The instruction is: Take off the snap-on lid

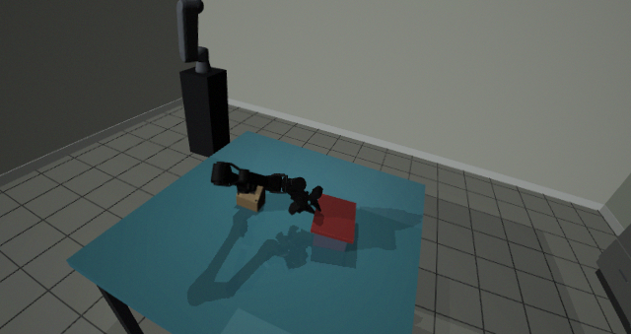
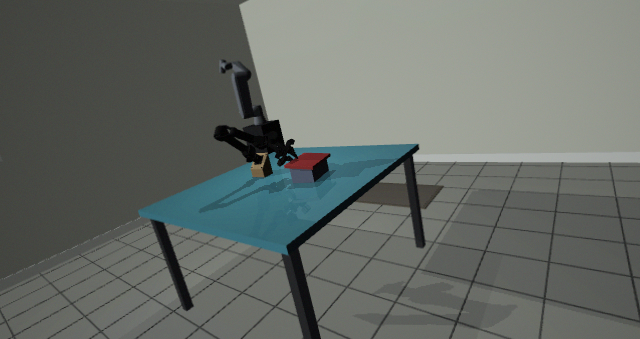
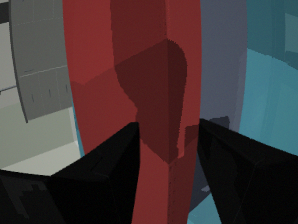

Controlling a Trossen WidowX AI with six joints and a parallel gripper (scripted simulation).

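The storage box (image 1: 329, 242) (image 2: 302, 175) (image 3: 222, 55) is greyish lavender and stands on the blue table (image 1: 163, 245) (image 2: 240, 214) (image 3: 272, 95). The flat red lid (image 1: 337, 218) (image 2: 309, 160) (image 3: 92, 55) lies over the top of the box, right side up. Whether it is slightly raised or tilted is hard to tell. My gripper (image 1: 318, 209) (image 2: 295, 157) (image 3: 166, 129) is shut on the lid's edge on the arm's side. In the wrist view one fingertip is on the lid's top side and the other is on the side toward the box wall. The exact contact is partly hidden.
A tan block (image 1: 249, 199) (image 2: 261, 168) stands near the arm's base, left of the box. A grey arm (image 1: 188, 31) (image 2: 242, 94) stands on a black pedestal (image 1: 204, 109) behind the table. The table's right edge lies beyond the box.
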